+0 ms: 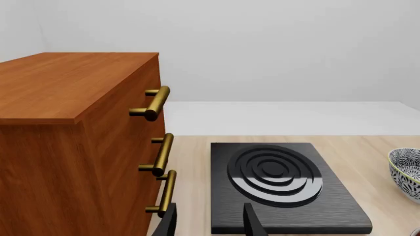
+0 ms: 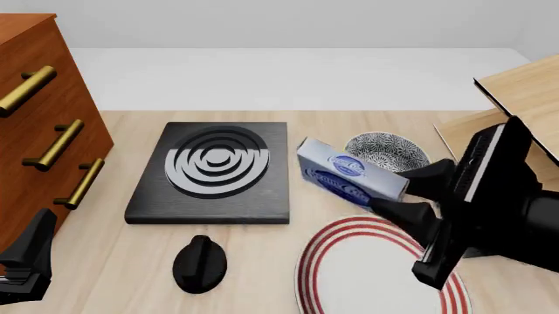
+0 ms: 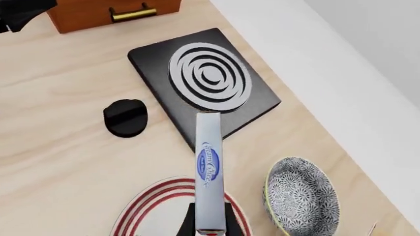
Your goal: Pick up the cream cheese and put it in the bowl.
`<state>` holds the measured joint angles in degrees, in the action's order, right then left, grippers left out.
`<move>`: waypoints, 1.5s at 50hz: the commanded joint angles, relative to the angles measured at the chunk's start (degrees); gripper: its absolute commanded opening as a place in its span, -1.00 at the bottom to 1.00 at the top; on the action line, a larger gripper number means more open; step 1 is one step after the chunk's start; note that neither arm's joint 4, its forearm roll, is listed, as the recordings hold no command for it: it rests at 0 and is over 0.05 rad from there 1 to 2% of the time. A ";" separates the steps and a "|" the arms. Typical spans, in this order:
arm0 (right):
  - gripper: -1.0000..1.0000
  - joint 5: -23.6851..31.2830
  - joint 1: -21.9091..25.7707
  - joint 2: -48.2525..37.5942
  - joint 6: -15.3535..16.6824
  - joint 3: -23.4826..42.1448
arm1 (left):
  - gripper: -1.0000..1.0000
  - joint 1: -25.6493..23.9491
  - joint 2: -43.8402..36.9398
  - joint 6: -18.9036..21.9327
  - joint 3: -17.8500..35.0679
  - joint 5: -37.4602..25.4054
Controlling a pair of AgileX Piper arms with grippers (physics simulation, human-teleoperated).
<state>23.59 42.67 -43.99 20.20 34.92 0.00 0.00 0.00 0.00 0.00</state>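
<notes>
The pale wooden surface [image 2: 131,261] carries a black stove plate [image 2: 214,173] with grey concentric rings near its middle, and a wooden cabinet [image 2: 35,118] with brass handles stands on its left side, just beside the plate. A black knob [image 2: 200,262] lies on the surface in front of the stove plate, nearer the camera. To the right sit the speckled bowl [image 2: 384,150], further back, and a white plate with red rings [image 2: 349,275] at the near edge, close to each other.

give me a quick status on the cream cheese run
Right gripper shut on cream cheese, lifted beside the bowl. Left gripper open, idle. Nothing blocking the bowl.
</notes>
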 commanded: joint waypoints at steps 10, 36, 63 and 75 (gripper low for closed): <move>-1.00 5.69 -11.11 -4.44 0.30 8.32 | 1.00 0.00 0.00 0.00 0.00 0.00; -1.00 7.16 -18.51 -13.61 -1.25 15.02 | 1.00 0.00 0.00 0.00 0.00 0.00; -1.00 9.29 -26.32 -18.50 2.02 15.87 | 1.00 0.00 0.00 0.00 0.00 0.00; -1.00 5.43 -28.63 -22.80 3.01 13.73 | 1.00 0.00 0.00 0.00 0.00 0.00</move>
<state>31.48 16.27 -63.72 23.20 49.30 0.00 0.00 0.00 0.00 0.00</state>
